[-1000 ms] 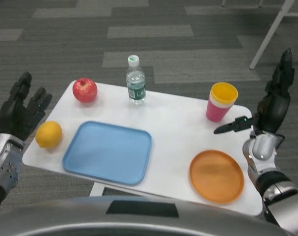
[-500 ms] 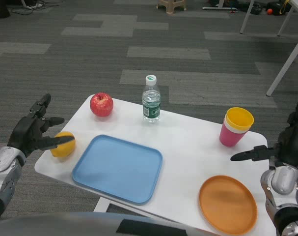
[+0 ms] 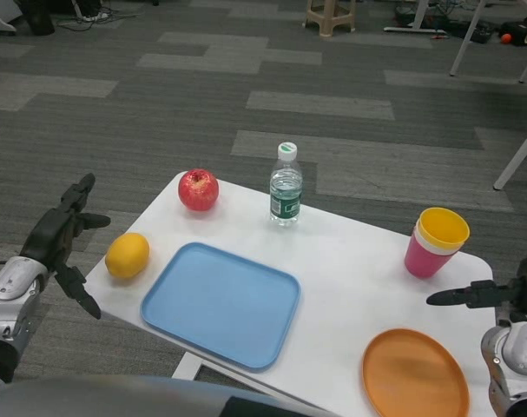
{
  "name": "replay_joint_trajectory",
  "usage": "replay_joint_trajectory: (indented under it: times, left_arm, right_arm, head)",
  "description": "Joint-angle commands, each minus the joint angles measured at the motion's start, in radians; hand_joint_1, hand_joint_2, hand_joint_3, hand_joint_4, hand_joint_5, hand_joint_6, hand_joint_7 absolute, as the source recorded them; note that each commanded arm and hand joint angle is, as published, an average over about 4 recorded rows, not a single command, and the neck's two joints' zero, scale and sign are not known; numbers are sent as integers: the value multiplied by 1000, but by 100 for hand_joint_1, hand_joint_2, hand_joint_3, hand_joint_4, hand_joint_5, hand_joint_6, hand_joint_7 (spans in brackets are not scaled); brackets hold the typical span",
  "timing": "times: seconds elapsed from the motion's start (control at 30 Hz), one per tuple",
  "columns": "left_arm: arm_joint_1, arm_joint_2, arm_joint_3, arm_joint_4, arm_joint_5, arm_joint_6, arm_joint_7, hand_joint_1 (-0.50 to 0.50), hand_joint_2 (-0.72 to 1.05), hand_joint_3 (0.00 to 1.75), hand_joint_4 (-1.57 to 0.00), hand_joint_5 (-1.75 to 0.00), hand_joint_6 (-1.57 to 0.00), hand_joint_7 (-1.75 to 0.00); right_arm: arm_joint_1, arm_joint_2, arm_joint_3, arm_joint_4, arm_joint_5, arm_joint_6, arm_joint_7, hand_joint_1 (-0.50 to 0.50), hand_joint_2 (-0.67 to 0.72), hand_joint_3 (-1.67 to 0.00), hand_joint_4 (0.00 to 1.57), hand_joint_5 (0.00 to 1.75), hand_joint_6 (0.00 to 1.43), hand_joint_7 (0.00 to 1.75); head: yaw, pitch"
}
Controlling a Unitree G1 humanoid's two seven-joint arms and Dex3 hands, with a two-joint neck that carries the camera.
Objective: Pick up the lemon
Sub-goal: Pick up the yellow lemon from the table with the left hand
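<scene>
The yellow lemon [image 3: 128,255] lies on the white table [image 3: 350,261] near its left edge, just left of the blue tray [image 3: 220,303]. My left hand [image 3: 65,241] hovers open off the table's left side, fingers spread, a short gap away from the lemon and not touching it. My right hand [image 3: 497,295] shows only partly at the right edge, one finger stretched out over the table's right end, holding nothing.
A red apple [image 3: 198,189] and a clear water bottle [image 3: 286,185] stand at the back. A pink cup with a yellow one inside [image 3: 434,242] stands at the right, an orange plate [image 3: 414,373] at the front right. Grey carpet surrounds the table.
The camera has tilted up, so the whole picture has shifted. My left hand has drawn back from the lemon to the left and spread wider.
</scene>
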Motion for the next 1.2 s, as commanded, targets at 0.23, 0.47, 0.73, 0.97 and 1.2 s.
replay_joint_trajectory:
  times: [0.23, 0.47, 0.73, 0.97, 1.2]
  left_arm:
    - [-4, -27, 23, 27, 103, -24, 41, -50, -72, 9, 0, -133, 0, 0]
    - [-58, -39, 20, 94, 196, -101, 98, -50, -72, 9, 0, -133, 0, 0]
    - [-89, -53, 4, 130, 241, -169, 173, -50, -72, 9, 0, -133, 0, 0]
    - [-90, -61, -19, 170, 175, -341, 295, -50, -72, 9, 0, -133, 0, 0]
    - [-90, -66, -119, 231, 43, -460, 354, -50, -72, 9, 0, -133, 0, 0]
  right_arm:
    - [-12, -3, 3, -2, 4, -1, 1, -38, 66, 0, 0, 0, 0, 0]
    - [-17, -2, 16, 5, 4, -1, 1, -38, 66, 0, 0, 0, 0, 0]
    - [-15, 2, 13, -6, 4, -1, 1, -38, 66, 0, 0, 0, 0, 0]
    - [-9, 3, 12, -9, 5, -1, 1, -38, 65, 0, 0, 0, 0, 0]
    - [-9, 3, 15, -3, 7, -1, 1, -38, 61, 0, 0, 0, 0, 0]
  head:
    - [30, -9]
    - [52, -8]
    - [74, -11]
    - [121, -13]
    - [140, -15]
